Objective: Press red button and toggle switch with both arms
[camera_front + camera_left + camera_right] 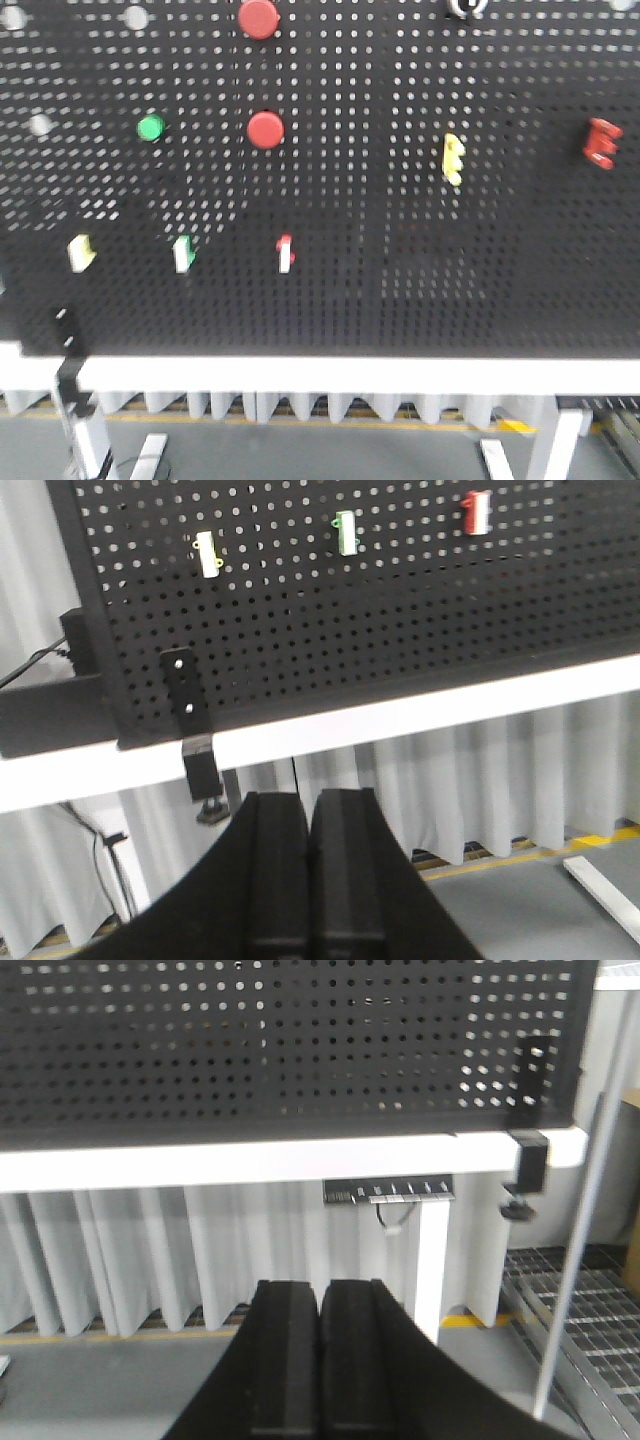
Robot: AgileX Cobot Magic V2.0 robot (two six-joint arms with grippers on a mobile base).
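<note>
A round red button sits mid-board on the black pegboard, with a second red button above it at the top edge. Below them a red-and-white toggle switch stands in a row with a green one and a yellow one. The left wrist view shows the same row: yellow, green, red. My left gripper is shut and empty, well below the board. My right gripper is also shut, low in front of the white curtain. Neither arm appears in the front view.
A green button, a yellow block and a red clip are also on the board. The white table edge runs under it, with a black clamp at its left and another clamp at its right.
</note>
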